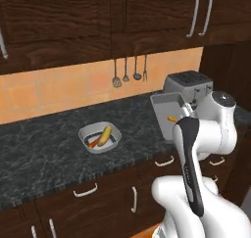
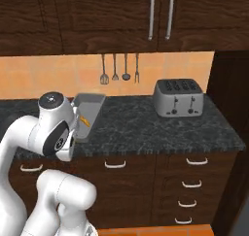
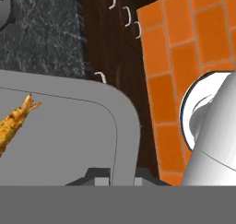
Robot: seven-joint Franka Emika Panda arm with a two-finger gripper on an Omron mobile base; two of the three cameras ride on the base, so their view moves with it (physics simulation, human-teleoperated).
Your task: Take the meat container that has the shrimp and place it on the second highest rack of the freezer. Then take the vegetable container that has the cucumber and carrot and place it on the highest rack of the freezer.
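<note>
The meat container point(image 1: 163, 112) is a grey rectangular tray, held level above the right part of the counter, in front of the toaster. The small orange shrimp point(image 1: 172, 118) lies inside it, seen also in the right base view point(image 2: 83, 121) and in the hand view point(image 3: 14, 121). My gripper point(image 3: 121, 176) is shut on the tray's rim point(image 3: 124, 140). To the left on the counter rests the vegetable container point(image 1: 100, 136), a grey bowl holding the cucumber point(image 1: 105, 135) and carrot point(image 1: 93, 143). The freezer and its racks are out of view.
A silver toaster point(image 2: 178, 97) stands at the back right of the dark stone counter point(image 2: 146, 128). Utensils point(image 1: 130, 70) hang on the orange tiled wall. Dark cabinets point(image 1: 147, 11) overhang the counter; drawers point(image 2: 194, 181) sit below. An orange tiled floor point(image 3: 184, 57) lies beneath.
</note>
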